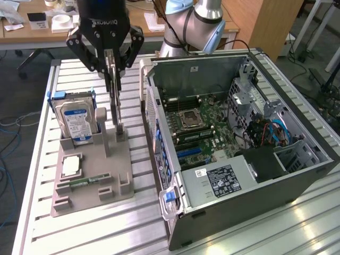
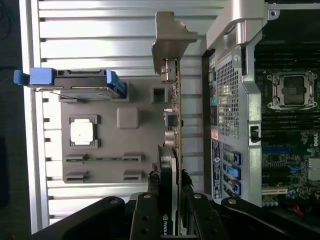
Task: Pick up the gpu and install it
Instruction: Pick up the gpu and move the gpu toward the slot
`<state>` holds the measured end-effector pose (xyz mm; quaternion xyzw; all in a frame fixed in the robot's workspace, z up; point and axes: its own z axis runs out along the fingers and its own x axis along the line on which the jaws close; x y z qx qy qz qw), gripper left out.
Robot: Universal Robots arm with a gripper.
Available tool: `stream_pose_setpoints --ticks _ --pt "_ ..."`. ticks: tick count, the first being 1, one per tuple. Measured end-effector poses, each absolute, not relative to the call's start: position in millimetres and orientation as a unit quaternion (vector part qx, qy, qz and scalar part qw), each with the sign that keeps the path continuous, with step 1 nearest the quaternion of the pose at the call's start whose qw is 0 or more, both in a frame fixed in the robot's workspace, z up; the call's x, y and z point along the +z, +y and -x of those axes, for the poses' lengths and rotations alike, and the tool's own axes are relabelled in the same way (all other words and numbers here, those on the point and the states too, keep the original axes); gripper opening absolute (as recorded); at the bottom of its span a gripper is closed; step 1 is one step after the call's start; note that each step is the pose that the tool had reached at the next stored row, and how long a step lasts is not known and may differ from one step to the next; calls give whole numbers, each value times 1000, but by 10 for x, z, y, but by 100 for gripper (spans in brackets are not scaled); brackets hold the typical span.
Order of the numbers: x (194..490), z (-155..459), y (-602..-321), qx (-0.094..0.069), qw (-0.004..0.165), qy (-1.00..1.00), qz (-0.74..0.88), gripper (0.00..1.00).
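The gpu (image 1: 118, 114) stands on edge as a thin card, its lower end at a post of the grey holder (image 1: 119, 159). My gripper (image 1: 112, 79) is shut on its upper part from above. In the wrist view the gpu (image 2: 173, 100) appears edge-on, with its silver bracket (image 2: 172, 35) at the far end and green board along one side. The black fingers (image 2: 150, 200) press on both faces of the card, and my gripper (image 2: 170, 200) sits over the holder, beside the open computer case (image 2: 235, 75). Whether the card's lower edge rests in the holder I cannot tell.
On the holder are a hard drive (image 1: 76, 119) with blue rails, a processor (image 1: 70, 166) and a memory stick (image 1: 85, 181). The open computer case (image 1: 297, 175) lies on the exterior view's right, its motherboard (image 1: 199, 125) and blue slots (image 1: 188, 152) exposed. Slatted metal table (image 1: 106, 228) underneath.
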<state>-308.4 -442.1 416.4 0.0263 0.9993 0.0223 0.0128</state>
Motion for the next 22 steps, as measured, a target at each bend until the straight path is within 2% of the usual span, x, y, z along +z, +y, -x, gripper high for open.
stream_pose_setpoints --ticks 22 --pt "4595 3084 -4421 22 13 999 -26 27"
